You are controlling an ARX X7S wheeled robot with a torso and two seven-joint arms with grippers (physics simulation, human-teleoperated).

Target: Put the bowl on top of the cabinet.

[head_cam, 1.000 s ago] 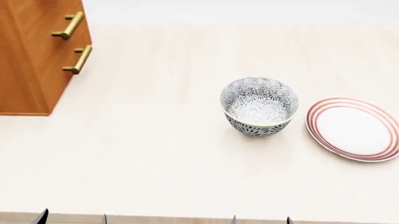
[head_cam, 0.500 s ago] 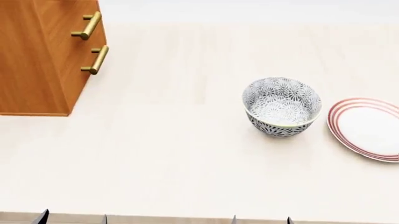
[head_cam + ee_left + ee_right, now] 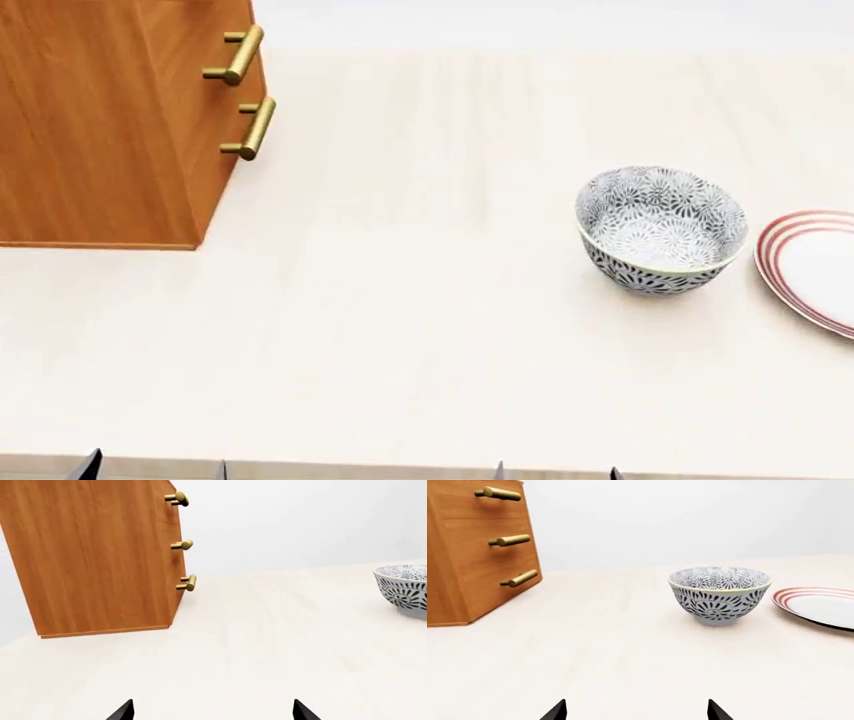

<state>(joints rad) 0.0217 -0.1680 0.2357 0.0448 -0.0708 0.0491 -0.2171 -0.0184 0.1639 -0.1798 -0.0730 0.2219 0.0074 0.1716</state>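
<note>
The bowl [image 3: 661,230], deep and white with a dense grey-black floral pattern, stands upright on the pale table, right of centre in the head view. It also shows in the right wrist view as the bowl [image 3: 719,597], and the left wrist view catches the bowl [image 3: 407,587] at its edge. The orange-brown cabinet [image 3: 107,120] with brass bar handles stands at the far left; its top is out of view. My left gripper [image 3: 156,470] and right gripper [image 3: 558,472] are open at the near table edge, far from the bowl, holding nothing.
A flat white plate with red rings [image 3: 814,270] lies just right of the bowl, partly cut off by the frame. The pale table [image 3: 400,330] stretches bare between the cabinet [image 3: 467,555] and the bowl.
In the head view the cabinet, bowl and plate have all slid to the right, so the view has shifted left. The gripper tips stay at the bottom edge.
</note>
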